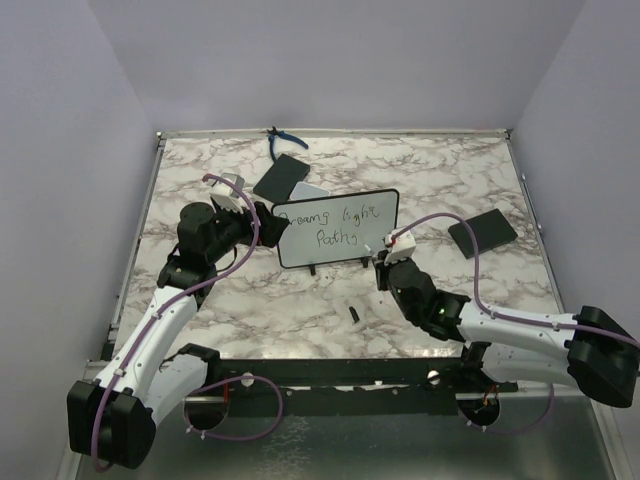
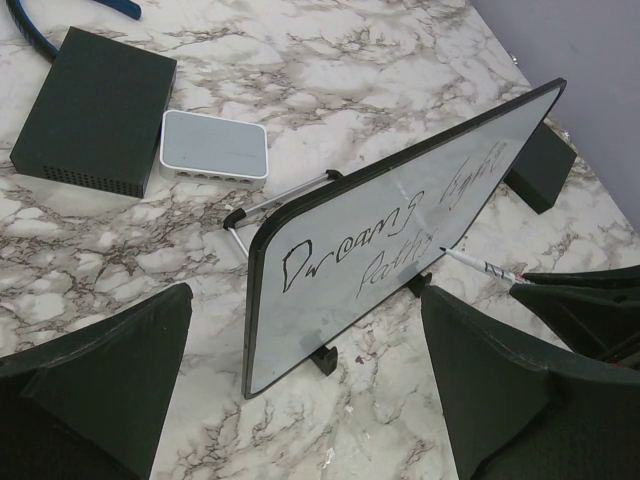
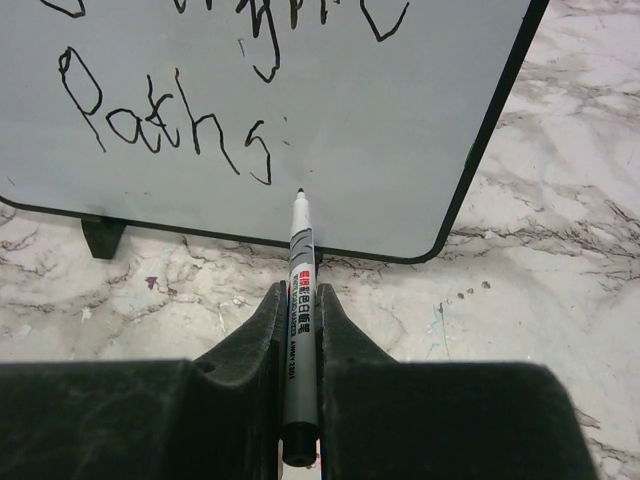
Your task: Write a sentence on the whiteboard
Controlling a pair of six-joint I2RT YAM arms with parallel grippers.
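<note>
Right gripper (image 3: 298, 295) pinches a marker (image 3: 300, 250) — tip by the sentence (image 3: 150, 125) on the whiteboard (image 3: 380, 130) — left gripper (image 1: 268, 224) gapes wide.

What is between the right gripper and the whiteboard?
Only the marker held by the right gripper, tip near the whiteboard; the right wrist view shows it.

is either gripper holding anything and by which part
The right gripper is shut on a marker, clamping the rear half of its barrel, tip pointing at the whiteboard. The left gripper is open, holding nothing.
</note>
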